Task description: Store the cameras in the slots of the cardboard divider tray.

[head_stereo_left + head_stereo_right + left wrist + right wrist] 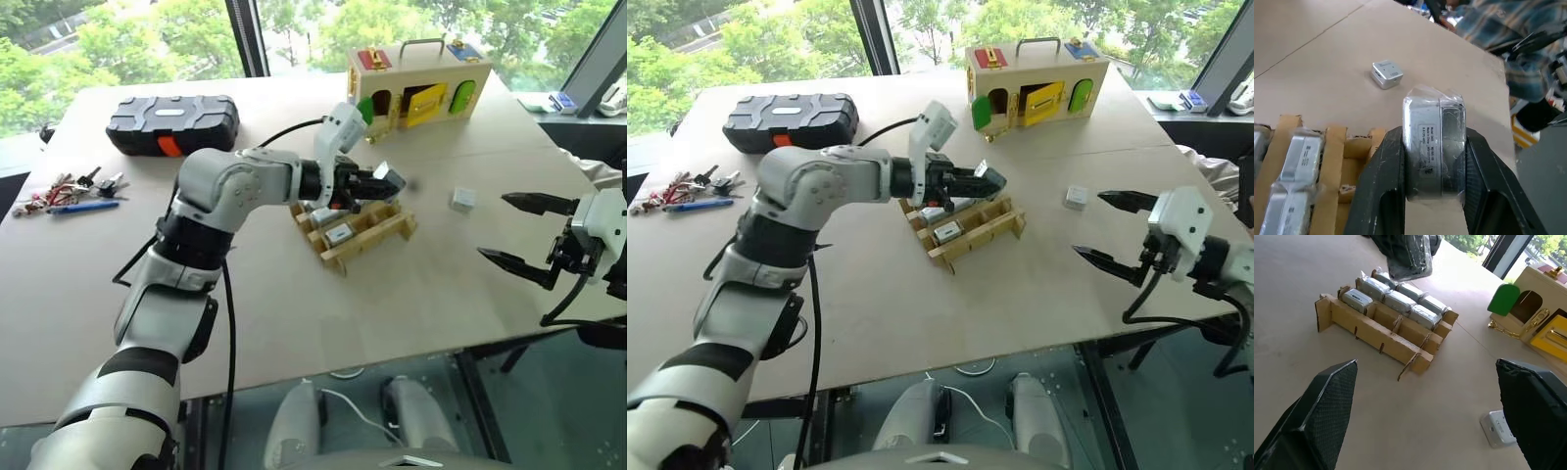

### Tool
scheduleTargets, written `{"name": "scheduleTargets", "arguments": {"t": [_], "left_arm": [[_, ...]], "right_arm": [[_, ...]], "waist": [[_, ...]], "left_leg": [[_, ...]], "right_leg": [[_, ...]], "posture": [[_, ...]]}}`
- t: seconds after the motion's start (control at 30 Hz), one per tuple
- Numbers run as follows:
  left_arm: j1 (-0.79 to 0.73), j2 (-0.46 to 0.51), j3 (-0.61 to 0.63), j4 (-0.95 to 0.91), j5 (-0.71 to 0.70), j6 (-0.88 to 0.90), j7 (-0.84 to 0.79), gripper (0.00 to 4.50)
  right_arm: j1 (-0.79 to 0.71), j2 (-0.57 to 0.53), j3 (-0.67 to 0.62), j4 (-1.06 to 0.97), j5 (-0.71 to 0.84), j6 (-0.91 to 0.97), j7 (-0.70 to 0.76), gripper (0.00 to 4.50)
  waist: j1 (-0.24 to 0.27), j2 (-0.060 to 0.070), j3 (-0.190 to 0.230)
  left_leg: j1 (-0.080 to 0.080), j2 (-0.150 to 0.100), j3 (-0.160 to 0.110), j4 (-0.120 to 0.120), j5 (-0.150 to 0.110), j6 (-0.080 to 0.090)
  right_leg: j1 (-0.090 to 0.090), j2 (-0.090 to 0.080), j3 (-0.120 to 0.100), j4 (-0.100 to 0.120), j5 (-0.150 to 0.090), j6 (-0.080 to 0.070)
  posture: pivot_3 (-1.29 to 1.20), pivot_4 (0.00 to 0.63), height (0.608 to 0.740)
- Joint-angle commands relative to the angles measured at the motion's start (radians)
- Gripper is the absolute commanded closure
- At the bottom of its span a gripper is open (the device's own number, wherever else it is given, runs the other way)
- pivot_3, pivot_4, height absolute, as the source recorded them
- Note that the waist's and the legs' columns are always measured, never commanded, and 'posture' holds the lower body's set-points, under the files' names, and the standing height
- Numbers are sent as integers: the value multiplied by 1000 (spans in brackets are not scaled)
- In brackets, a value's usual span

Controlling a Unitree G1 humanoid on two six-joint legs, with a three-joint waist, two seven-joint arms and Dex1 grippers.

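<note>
My left gripper [380,184] is shut on a plastic-wrapped silvery camera [1434,147], gripped by its sides between the black fingers [1382,169]. It hangs just above the far side of the cardboard divider tray [380,241]. Several wrapped cameras [1396,298] lie in the tray's far slots, and one [339,233] sits in a nearer row. Another camera [462,200] lies loose on the table to the right of the tray. My right gripper [493,226] is open and empty near the table's right front edge, level with the loose camera and apart from it.
A wooden box with coloured doors [419,83] stands at the back. A black case with an orange latch [172,122] lies at the back left, and a bunch of keys [69,191] at the far left. A person's plaid sleeve [1498,34] shows beyond the table's right edge.
</note>
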Motion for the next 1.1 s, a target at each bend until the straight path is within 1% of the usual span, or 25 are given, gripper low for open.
{"name": "scheduleTargets", "arguments": {"t": [0.03, 0.17, 0.27, 0.43, 0.7, 0.83, 0.97, 1.1], "left_arm": [[-56, -9, -52, 82, 125, -64, -113, 3661], [-98, -37, -85, 216, 224, -90, -213, 3661], [-120, -52, -98, 284, 288, -106, -269, 3661], [-126, -57, -132, 327, 380, -105, -356, 3661], [-129, -85, -152, 379, 495, -129, -417, 3661], [-137, -86, -145, 397, 524, -126, -462, 3661], [-155, -90, -99, 381, 495, -78, -524, 3661], [-137, -82, -101, 363, 515, -77, -541, 3661]], "right_arm": [[-20, -8, -10, -28, 16, -21, -5, 0], [1, 8, -2, -62, 7, -26, -33, 0], [26, 10, -12, -77, 4, -30, -44, 0], [71, 1, -40, -106, 17, -26, -54, 0], [105, -7, -58, -131, 28, -17, -62, 0], [113, -9, -61, -138, 31, -13, -63, 0], [119, -5, -60, -138, 25, -19, -67, 0], [120, 0, -51, -142, 20, -23, -76, 0]], "waist": [[-3, 0, 0], [0, 0, 0], [2, 0, 0], [2, 0, 0], [3, 0, 0], [2, 0, 0], [2, 0, 0], [2, 0, 0]], "left_leg": [[0, 0, 0, 0, 0, 0], [-1, 0, 0, 0, 0, 0], [-2, 0, 0, 0, 0, 0], [-3, 0, 0, 0, 0, 0], [-2, 0, 0, 1, 0, 0], [-2, 0, 0, 1, 0, 0], [-2, 0, -1, 1, 0, 0], [-3, 0, -1, 1, 0, 0]], "right_leg": [[0, 0, 0, 0, 0, 0], [0, 0, 0, 0, 0, 0], [-1, 0, 0, 0, 0, 0], [-1, 0, 0, 0, 0, 1], [-1, 0, 0, 0, -1, 1], [-1, 0, 0, 0, -1, 1], [-1, 0, 0, 0, -1, 1], [-1, 0, 0, 0, -1, 1]], "posture": [[0, 150, 740], [0, 150, 740], [0, 150, 740], [0, 150, 740], [0, 150, 740], [0, 150, 740], [0, 150, 740], [0, 150, 740]]}}
